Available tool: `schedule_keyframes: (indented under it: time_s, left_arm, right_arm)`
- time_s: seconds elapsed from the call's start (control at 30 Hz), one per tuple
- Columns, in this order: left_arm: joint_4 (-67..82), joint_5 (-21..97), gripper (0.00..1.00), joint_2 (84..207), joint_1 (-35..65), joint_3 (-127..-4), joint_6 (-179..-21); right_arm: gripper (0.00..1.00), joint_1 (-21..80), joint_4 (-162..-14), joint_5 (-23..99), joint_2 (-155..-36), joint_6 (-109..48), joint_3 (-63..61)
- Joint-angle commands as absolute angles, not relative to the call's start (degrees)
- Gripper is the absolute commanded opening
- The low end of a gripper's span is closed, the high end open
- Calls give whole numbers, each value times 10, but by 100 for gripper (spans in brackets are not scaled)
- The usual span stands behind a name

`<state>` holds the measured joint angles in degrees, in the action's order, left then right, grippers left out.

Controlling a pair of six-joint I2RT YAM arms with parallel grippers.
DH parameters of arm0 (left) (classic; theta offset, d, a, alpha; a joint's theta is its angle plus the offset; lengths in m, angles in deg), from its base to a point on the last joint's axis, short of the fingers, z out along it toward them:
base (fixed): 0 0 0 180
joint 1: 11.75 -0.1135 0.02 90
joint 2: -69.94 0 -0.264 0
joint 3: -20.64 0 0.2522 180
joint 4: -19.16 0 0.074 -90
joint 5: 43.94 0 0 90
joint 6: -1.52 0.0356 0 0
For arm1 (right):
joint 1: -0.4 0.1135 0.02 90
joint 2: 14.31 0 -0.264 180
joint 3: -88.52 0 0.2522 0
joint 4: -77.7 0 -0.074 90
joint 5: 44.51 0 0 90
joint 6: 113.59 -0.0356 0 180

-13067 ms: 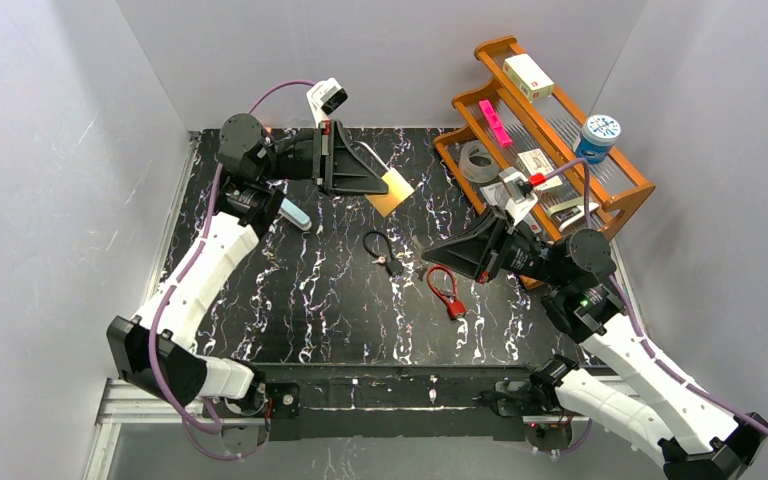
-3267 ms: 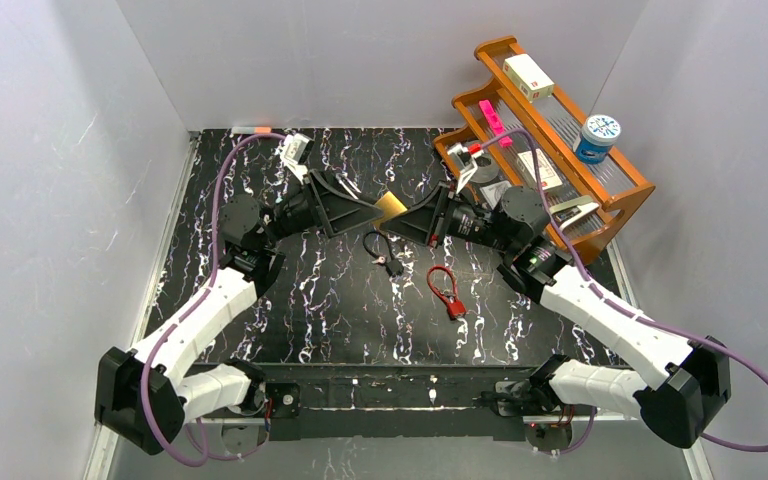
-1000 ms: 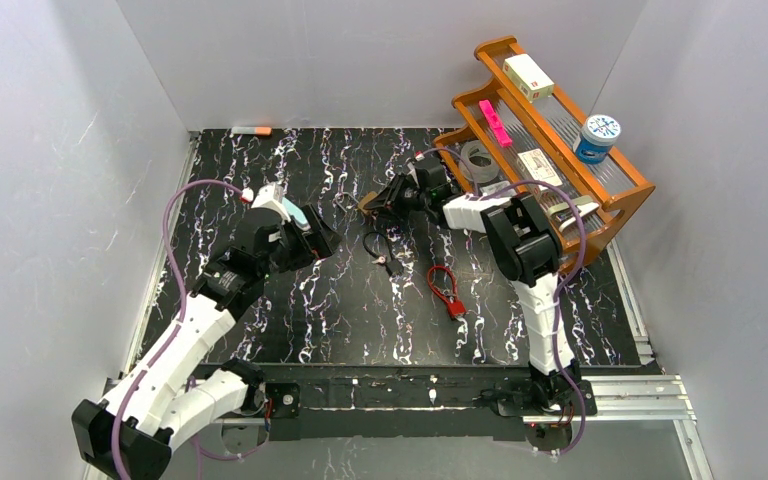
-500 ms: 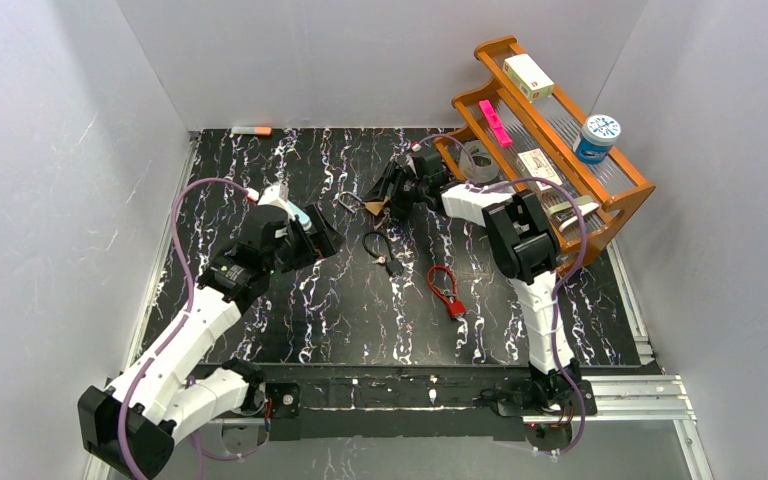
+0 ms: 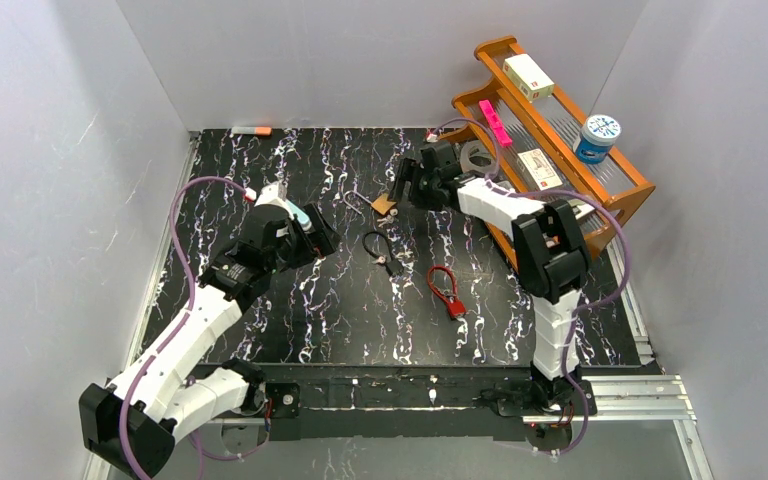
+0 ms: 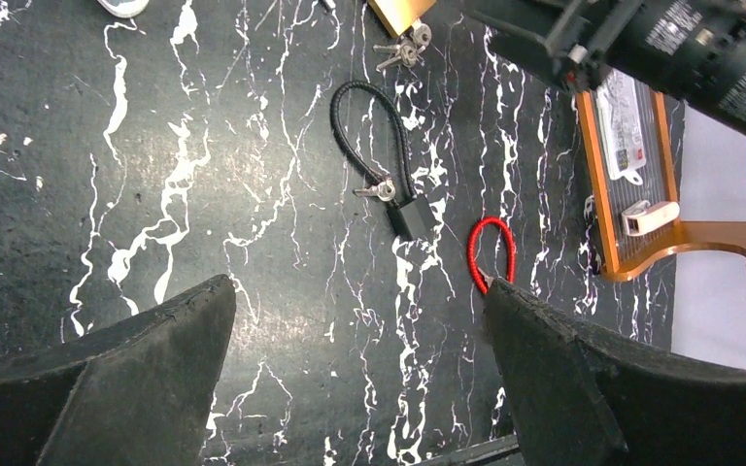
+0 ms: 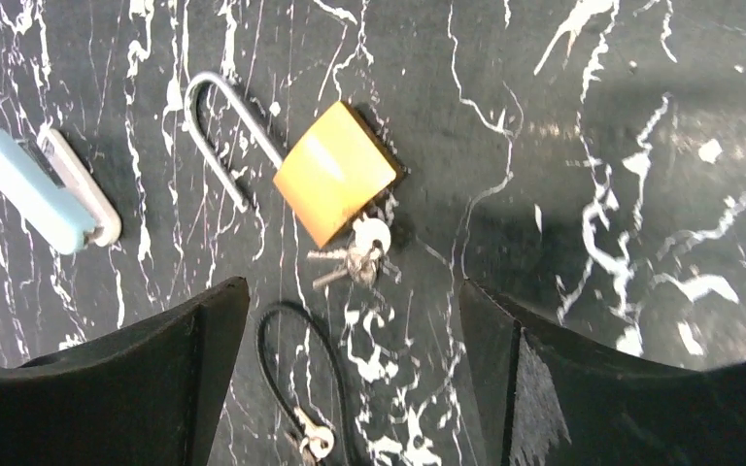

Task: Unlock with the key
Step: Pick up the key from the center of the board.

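Since 1 second ago, backed away from the square brass padlock (image 7: 335, 173) with the right gripper (image 5: 405, 190), drawn toward the rack side, and spread from a narrow pinch to nearly full width. Nothing between the black fingers (image 7: 155, 388) at present.

Padlock flat on the black, white-veined marble-pattern table (image 5: 340, 320), toward the far middle, just ahead of the right fingertips and apart from them. On its silver U-shaped shackle (image 7: 216, 131), 1 leg meeting a corner of the body, the other ending free on the tabletop beside it. Touching the lower edge of the body, a small bunch of silver keys (image 7: 359, 254); cannot tell whether 1 sits in the keyhole.

Left of the shackle and apart from it, a light blue and white oblong object (image 7: 44, 199). Nearer the arms, a black cable-loop lock (image 6: 415, 218) with a key at its body, and beside that a red cable-loop lock (image 5: 456, 309).

Over the left half of the table, the left gripper (image 6: 355, 291), jaws wide apart, empty, hovering well apart from the brass padlock. Along the right edge, an orange wooden rack (image 5: 495, 46).
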<state>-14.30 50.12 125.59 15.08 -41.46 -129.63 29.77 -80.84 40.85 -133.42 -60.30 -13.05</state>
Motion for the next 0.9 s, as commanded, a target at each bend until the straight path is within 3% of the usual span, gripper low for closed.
schedule_keyframes:
  time_s: [0.0, 0.2, 0.33, 0.87]
  left_arm:
    - [-145, 541, 98, 1235, 150, -423, -1290]
    - [-144, 560, 98, 1215, 150, -416, -1302]
    - [-144, 560, 98, 1211, 150, -411, -1309]
    - [-149, 552, 98, 1213, 150, -406, -1309]
  right_arm:
    - [85, 339, -776, 472, -1249, -524, -87]
    - [58, 424, -760, 459, -1187, -505, -18]
    - [50, 458, -764, 458, -1189, -507, 1]
    - [51, 517, -633, 578, -1303, -361, -127]
